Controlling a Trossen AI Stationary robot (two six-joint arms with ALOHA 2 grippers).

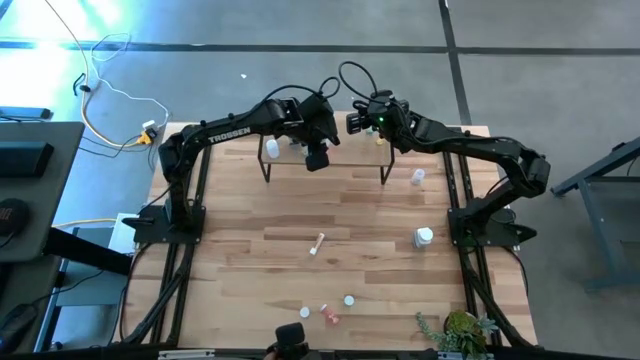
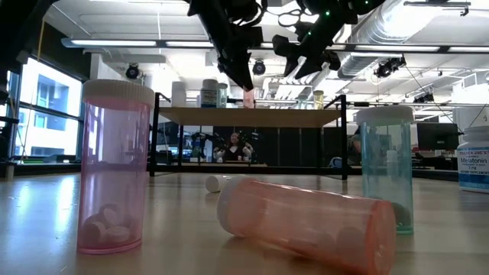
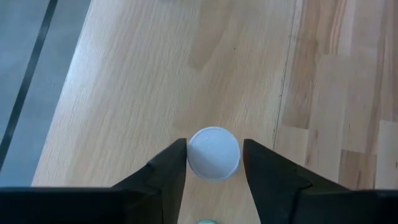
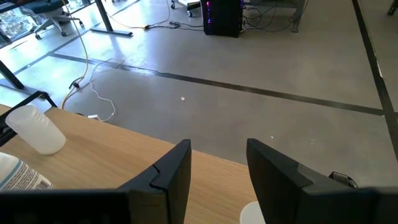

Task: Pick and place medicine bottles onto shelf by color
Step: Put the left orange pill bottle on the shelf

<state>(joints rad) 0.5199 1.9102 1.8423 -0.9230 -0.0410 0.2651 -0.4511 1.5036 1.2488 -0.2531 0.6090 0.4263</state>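
Observation:
The shelf (image 1: 330, 160) (image 2: 252, 115) stands at the table's far side. My left gripper (image 1: 318, 157) (image 3: 214, 155) points down over its board and is part open over a small medicine bottle with a white cap (image 3: 213, 152) and a pinkish body (image 2: 248, 97). My right gripper (image 1: 356, 122) (image 4: 217, 165) hangs open above the shelf's right half and holds nothing. A white bottle (image 1: 272, 148) and a yellowish one (image 1: 380, 138) stand on the shelf. Other bottles lie about the table: a clear one (image 1: 418, 177), a white one (image 1: 424, 237) and a pink vial (image 1: 317, 243) on its side. My left gripper is open above the small bottle's white cap (image 3: 193, 155), one finger on either side, coming from above and pointing down. The bottle is upright below the fingers. Whether its base rests on the shelf board or hangs just above it, I cannot tell.
Near the table's front edge a pink vial (image 2: 114, 168) and a greenish vial (image 2: 386, 168) stand upright, and another pink vial (image 2: 306, 221) lies on its side. A white labelled bottle (image 2: 474, 160) stands on the right. A small plant (image 1: 458, 330) sits at the near right corner.

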